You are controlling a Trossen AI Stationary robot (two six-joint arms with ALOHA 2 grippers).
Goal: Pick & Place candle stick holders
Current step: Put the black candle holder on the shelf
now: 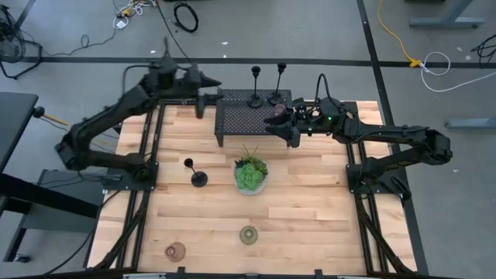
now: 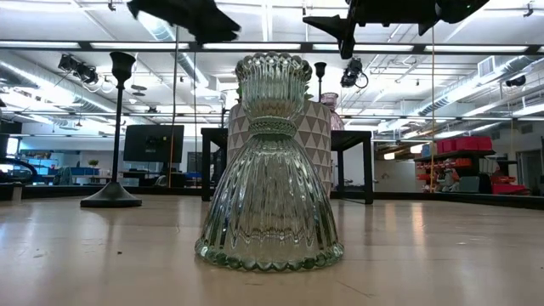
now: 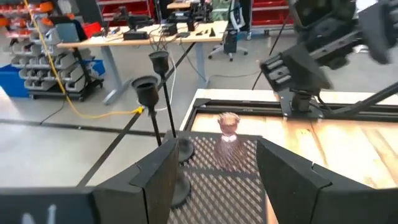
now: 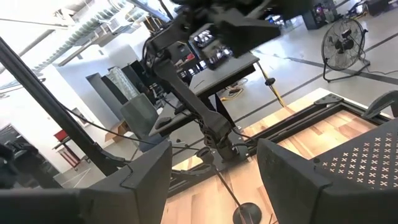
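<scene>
Two slim black candle stick holders stand by their round bases at the far edge of the black mesh rack. A small pink glass cup sits on the rack beside them. A third black holder stands on the table left of the plant. A greenish glass cup and a pink one rest near the front edge. My left gripper hangs open, high above the rack's far left corner. My right gripper hovers open over the rack's right part. Both are empty.
A green plant in a patterned bowl stands at the table's middle, just in front of the rack. The black frame rails run along both sides of the wooden top. Bare wood lies between the plant and the front cups.
</scene>
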